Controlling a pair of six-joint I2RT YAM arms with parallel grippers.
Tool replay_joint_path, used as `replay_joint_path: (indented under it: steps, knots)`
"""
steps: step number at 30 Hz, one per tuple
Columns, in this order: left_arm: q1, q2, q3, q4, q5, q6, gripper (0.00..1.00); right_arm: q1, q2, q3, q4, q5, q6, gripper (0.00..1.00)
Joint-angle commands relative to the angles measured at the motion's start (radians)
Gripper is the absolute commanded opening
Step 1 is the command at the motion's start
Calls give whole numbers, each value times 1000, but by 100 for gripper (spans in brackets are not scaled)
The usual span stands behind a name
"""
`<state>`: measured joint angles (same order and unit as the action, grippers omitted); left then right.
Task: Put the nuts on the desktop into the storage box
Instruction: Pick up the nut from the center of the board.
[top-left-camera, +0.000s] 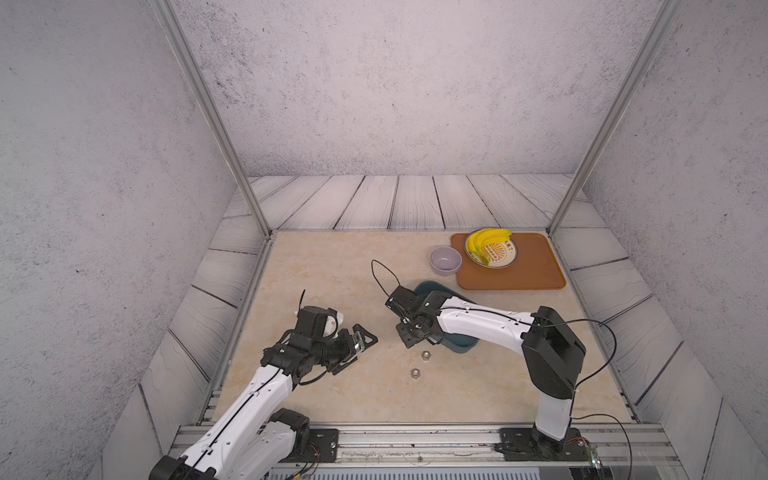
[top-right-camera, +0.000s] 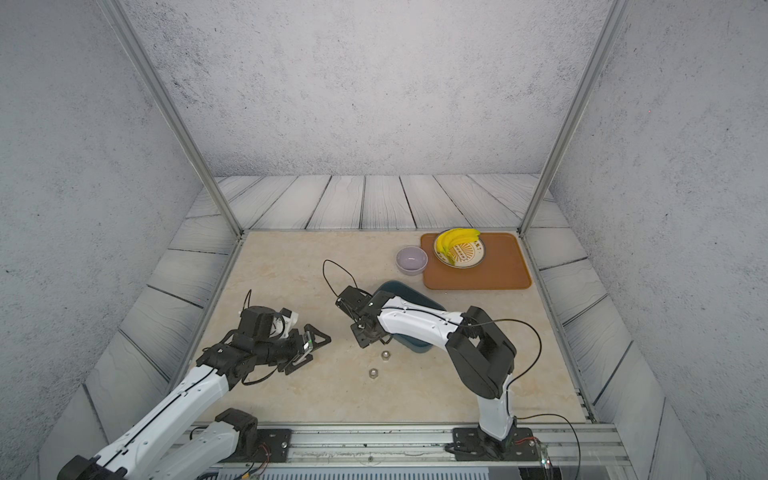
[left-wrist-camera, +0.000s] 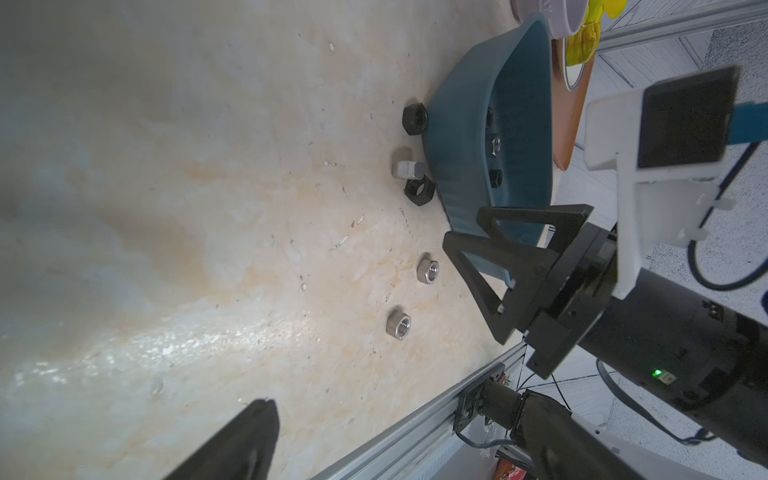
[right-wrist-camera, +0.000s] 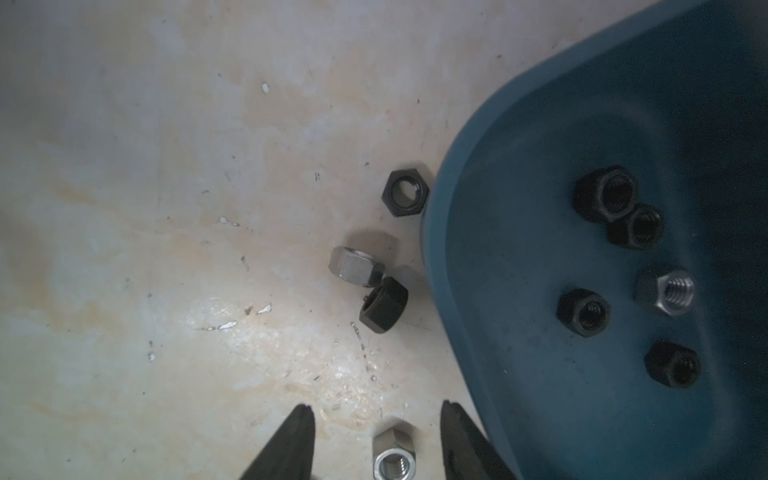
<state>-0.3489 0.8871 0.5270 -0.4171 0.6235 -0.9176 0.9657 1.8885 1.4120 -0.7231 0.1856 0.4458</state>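
We count five nuts (right-wrist-camera: 584, 311) in the box (right-wrist-camera: 519, 374), five left on the counter (right-wrist-camera: 166, 208); right tool (right-wrist-camera: 377, 408) part open above the counter, left tool (top-left-camera: 357, 351) spread wide.

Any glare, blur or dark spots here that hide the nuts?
In both top views: even light, no glare, silvery hexagonal metal nuts tiny. Left wrist view: much of the beige marble-patterned tabletop soft and shaded, with one glare streak. Right wrist view: glare patch on the tabletop, the dark teal plastic storage box dim inside, nuts sharp.
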Motion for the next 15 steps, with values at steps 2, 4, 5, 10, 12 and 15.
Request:
replay_joint_path:
  steps: [2,4,5,10,12,15]
  knots:
    - [9,4,-13,41,4,26,98,4,43,42,-25,47,30,51]
    - [8,3,-17,47,-18,29,98,4,57,48,-18,49,44,50]
    - [8,2,-22,50,-28,28,98,5,66,50,-13,51,50,49]
    - [9,2,-34,71,-50,34,98,3,106,85,-37,64,73,46]
    - [8,5,-37,72,-50,35,98,2,118,96,-50,75,81,46]
    - [8,10,-37,74,-49,38,99,-5,132,102,-53,71,85,44]
